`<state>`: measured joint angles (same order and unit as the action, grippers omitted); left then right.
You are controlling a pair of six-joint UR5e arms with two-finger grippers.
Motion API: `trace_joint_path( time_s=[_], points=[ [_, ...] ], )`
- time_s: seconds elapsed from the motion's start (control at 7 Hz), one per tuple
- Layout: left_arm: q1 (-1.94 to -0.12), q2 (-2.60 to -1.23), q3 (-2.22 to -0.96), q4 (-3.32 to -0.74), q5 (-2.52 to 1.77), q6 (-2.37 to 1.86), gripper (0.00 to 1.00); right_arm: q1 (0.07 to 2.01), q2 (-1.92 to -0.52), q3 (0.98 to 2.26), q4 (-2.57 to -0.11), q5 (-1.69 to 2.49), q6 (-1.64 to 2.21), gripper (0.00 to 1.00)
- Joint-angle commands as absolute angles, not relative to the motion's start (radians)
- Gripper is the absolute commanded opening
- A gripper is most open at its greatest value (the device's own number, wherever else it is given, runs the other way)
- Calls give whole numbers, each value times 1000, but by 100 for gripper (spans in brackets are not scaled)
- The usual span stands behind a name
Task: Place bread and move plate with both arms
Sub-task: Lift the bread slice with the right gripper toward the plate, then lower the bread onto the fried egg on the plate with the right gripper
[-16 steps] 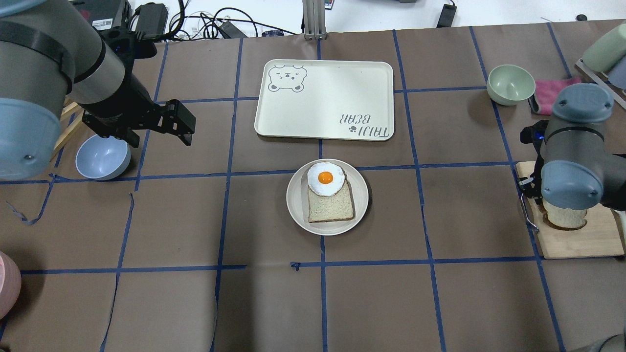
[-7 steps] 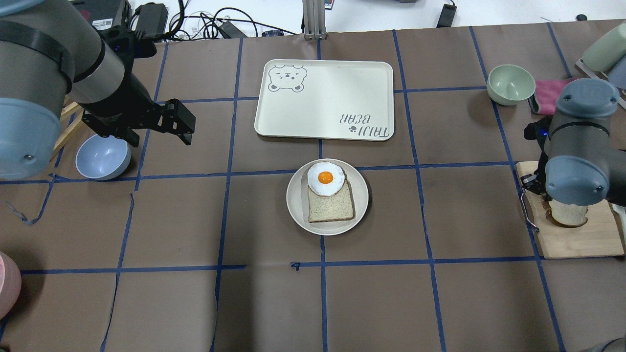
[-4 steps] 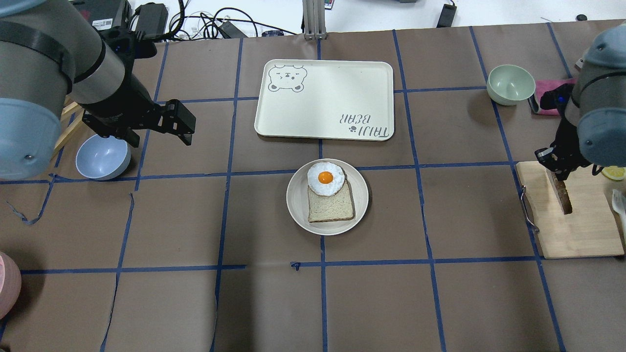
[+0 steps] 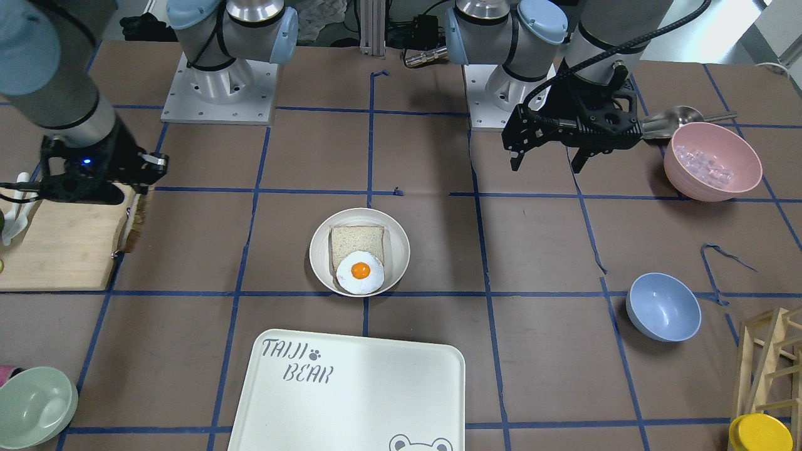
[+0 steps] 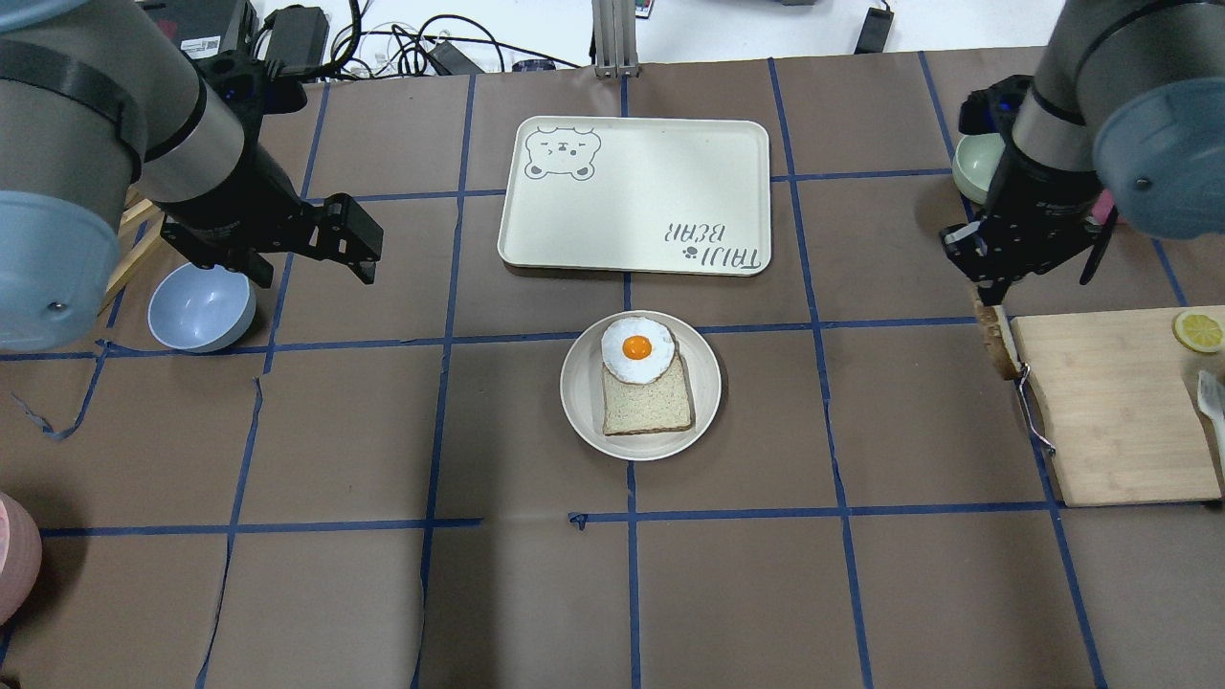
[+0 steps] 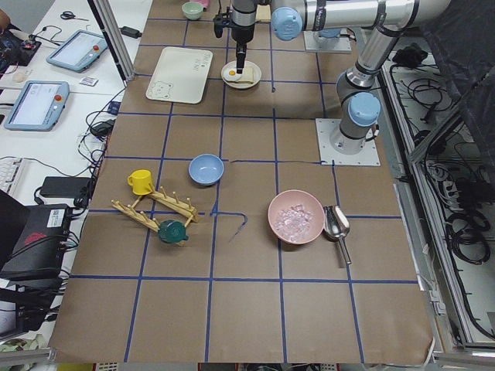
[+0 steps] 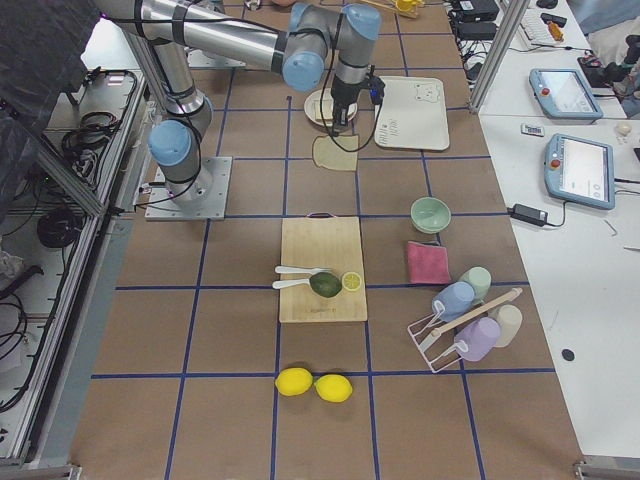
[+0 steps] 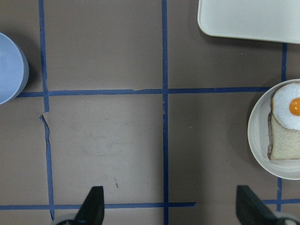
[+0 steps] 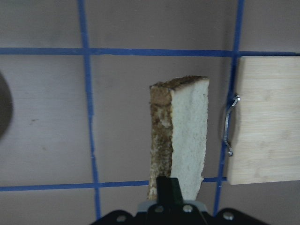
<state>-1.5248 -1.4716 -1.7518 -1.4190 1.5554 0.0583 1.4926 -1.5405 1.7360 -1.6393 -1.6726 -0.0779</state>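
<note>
brown-crusted porous bread [image 9: 187,136] pinched by right hand [image 5: 988,287].

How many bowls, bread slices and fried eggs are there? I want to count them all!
Bowls: 3 (pink bowl, blue bowl, green bowl)
Bread slices: 2 (the bread held in the right pincer, a squarer slice on the plate)
Fried eggs: 1 (fried egg on the squarer slice)
Total: 6

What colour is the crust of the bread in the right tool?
The bread has a dark brown crust; clearest in the right wrist view.
</note>
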Motion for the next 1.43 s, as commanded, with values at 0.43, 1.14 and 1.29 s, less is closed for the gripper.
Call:
trace_joint_path(
  time_s=[0.43, 1.14, 1.29],
  points=[
    [-1523, -1471, -1753, -1419, 1555, 58, 100, 1992, -1402, 1736, -1928, -1638, 379, 0],
    [-1523, -1473, -1752, -1417, 1555, 58, 100, 2042, -1327, 1770, -2089, -1689, 370, 0],
    [-1523, -1473, -1752, -1417, 1555, 58, 100, 2042, -1306, 1776, -2089, -1700, 371, 0]
  ],
)
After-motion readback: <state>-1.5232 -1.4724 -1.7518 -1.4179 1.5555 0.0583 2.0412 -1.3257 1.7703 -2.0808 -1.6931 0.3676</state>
